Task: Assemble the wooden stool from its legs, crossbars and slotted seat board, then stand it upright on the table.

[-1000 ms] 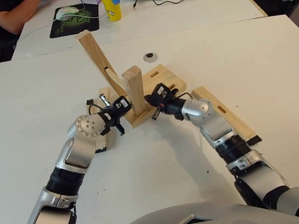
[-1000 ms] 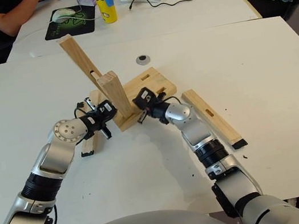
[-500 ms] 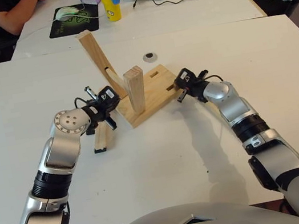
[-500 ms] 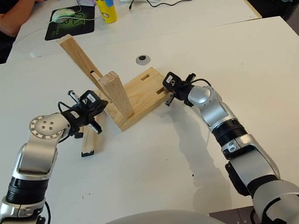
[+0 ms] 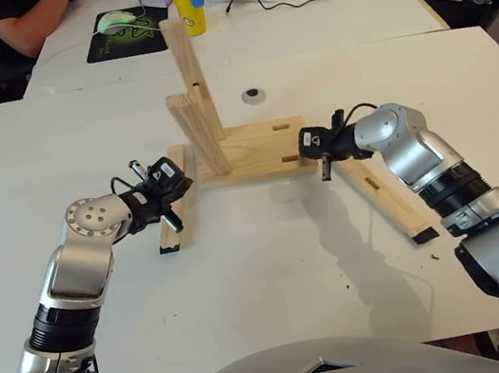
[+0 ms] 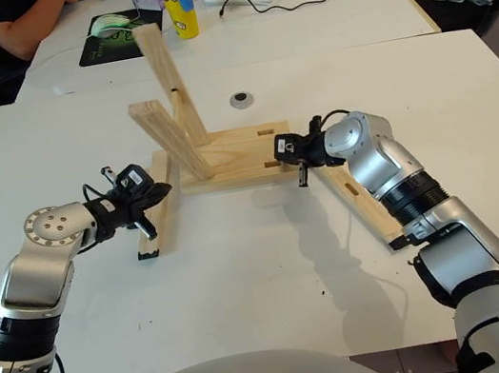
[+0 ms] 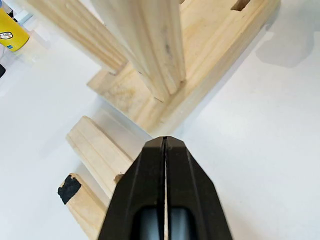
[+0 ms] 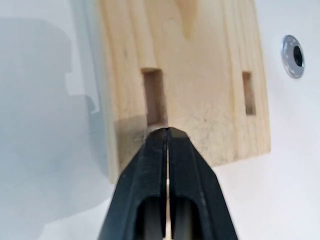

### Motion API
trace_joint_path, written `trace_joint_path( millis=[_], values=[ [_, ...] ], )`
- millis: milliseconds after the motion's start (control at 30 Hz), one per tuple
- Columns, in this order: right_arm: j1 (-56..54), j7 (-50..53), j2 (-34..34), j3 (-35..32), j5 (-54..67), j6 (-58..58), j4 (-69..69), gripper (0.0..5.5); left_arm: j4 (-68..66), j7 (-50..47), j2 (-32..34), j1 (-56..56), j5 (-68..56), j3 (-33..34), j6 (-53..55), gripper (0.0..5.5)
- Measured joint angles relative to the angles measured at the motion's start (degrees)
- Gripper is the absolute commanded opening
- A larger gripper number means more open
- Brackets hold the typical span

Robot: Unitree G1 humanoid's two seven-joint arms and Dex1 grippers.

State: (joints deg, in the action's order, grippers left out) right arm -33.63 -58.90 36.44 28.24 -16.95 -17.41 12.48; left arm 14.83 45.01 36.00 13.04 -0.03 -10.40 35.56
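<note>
The slotted seat board (image 5: 248,153) lies flat at the centre of the head view on the white table (image 5: 247,283). Two legs of equal length stand at its left end. The right gripper (image 5: 305,146), fingers pressed together, has its tip at the board's right edge beside a slot. The left gripper (image 5: 175,185), likewise closed on nothing, hovers over a loose leg (image 5: 175,214) lying left of the board. Another loose piece (image 5: 393,205) lies at lower right.
</note>
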Motion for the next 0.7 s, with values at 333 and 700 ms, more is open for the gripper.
trace_joint_path(
  millis=[333,700],
  values=[
    [9.6,-6.4,-1.5,0.9,10.8,-2.9,-16.0,0.0,1.9,0.0,0.1,-2.1,-1.0,-0.7,1.1,0.01],
    [13.7,-2.8,-8.7,2.2,16.0,-4.5,-18.2,0.0,1.8,-0.4,0.0,-2.1,-0.8,-3.6,1.2,0.01]
  ],
)
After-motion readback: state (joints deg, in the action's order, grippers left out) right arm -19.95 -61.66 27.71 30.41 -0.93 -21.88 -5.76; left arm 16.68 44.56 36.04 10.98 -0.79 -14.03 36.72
